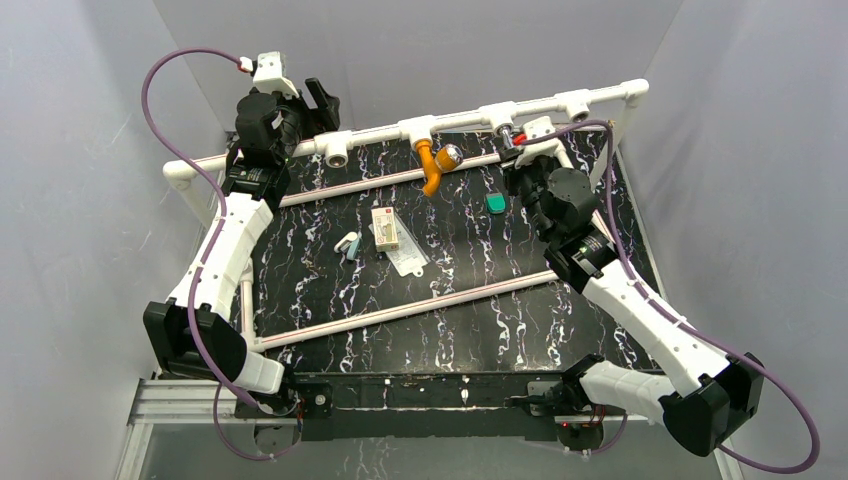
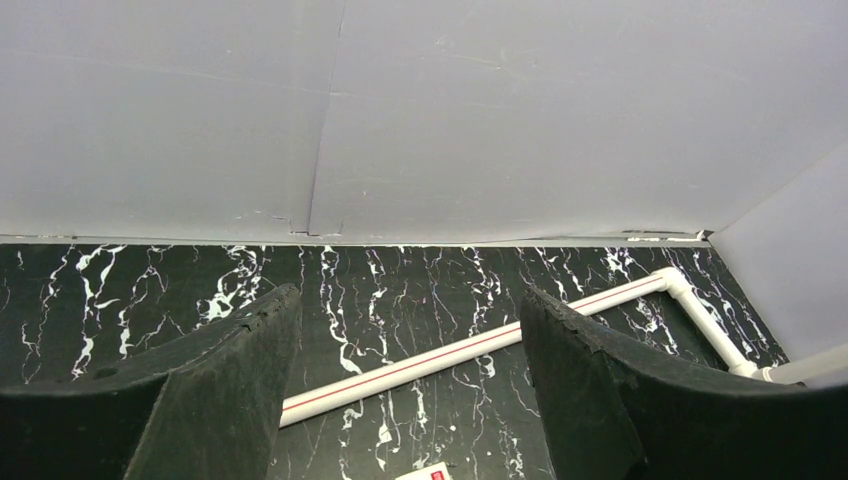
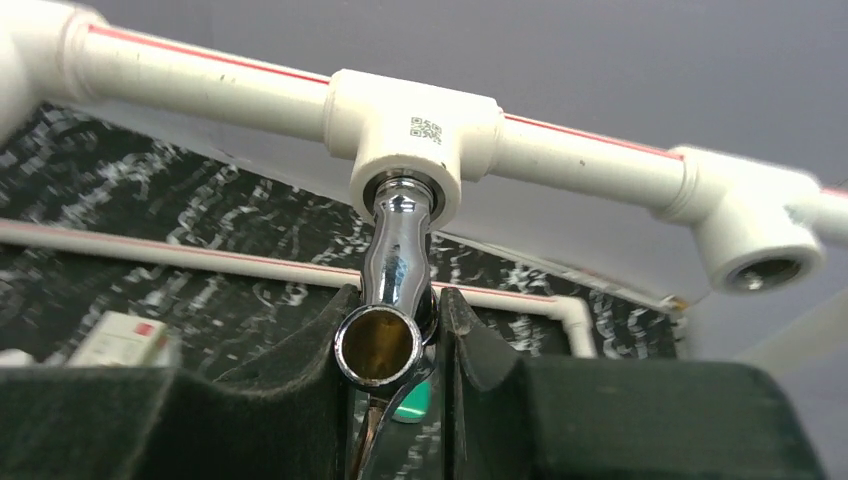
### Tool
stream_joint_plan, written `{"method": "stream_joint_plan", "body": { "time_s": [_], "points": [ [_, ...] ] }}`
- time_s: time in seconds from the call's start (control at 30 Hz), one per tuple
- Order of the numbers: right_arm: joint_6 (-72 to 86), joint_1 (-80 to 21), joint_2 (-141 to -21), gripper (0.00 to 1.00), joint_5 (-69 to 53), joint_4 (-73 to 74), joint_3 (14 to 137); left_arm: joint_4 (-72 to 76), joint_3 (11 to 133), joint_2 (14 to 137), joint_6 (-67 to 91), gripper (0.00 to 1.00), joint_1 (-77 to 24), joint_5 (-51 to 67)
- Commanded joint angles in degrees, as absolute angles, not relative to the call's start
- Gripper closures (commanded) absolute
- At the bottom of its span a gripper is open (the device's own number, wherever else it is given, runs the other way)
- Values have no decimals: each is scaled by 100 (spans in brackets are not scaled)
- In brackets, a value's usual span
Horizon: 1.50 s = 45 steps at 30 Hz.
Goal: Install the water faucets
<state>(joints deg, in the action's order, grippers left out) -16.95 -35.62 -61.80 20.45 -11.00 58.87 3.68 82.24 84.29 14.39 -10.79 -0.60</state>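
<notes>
Right hand (image 3: 397,312) clamping chrome faucet (image 3: 396,240) at tee (image 3: 415,135), left hand (image 2: 408,312) spread

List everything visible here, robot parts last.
orange faucet: one, orange, in a far-pipe tee socket
chrome faucet: one, silvery, in the next socket rightward
pipe frame: one, white, red-striped, edging the table
green block: one, green, right of centre
small box: one, white-red, table centre
clear packet: one, transparent, beside the box
small part: one, white-teal, left of box
table: one, black marbled
left gripper: one, black, open, far left
right gripper: one, black, shut on chrome faucet
</notes>
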Motion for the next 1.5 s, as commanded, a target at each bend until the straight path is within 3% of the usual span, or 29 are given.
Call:
{"method": "stream_joint_plan", "body": {
  "time_s": [0.0, 0.53, 0.8, 1.27, 1.4, 1.47],
  "points": [
    [831, -3711, -5967, 99, 1973, -1769, 6277, -1333, 7616, 9044, 1406, 23, -996, -53],
    [6144, -3708, -5687, 99, 3056, -2127, 5865, -1340, 7622, 9078, 1415, 23, -991, -8],
    [7941, -3708, -5645, 99, 3171, -1944, 5814, -1351, 7622, 9067, 1407, 23, -984, -33],
    [8881, -3715, -5429, 99, 3479, -2255, 5660, -1364, 7620, 9039, 1389, 23, -984, -77],
    [8740, -3707, -5446, 89, 3468, -2146, 5740, -1364, 7622, 9046, 1389, 23, -984, -86],
    [8635, -3709, -5441, 78, 3436, -2115, 5740, -1373, 7622, 9054, 1388, 23, -984, -88]
  ]
}}
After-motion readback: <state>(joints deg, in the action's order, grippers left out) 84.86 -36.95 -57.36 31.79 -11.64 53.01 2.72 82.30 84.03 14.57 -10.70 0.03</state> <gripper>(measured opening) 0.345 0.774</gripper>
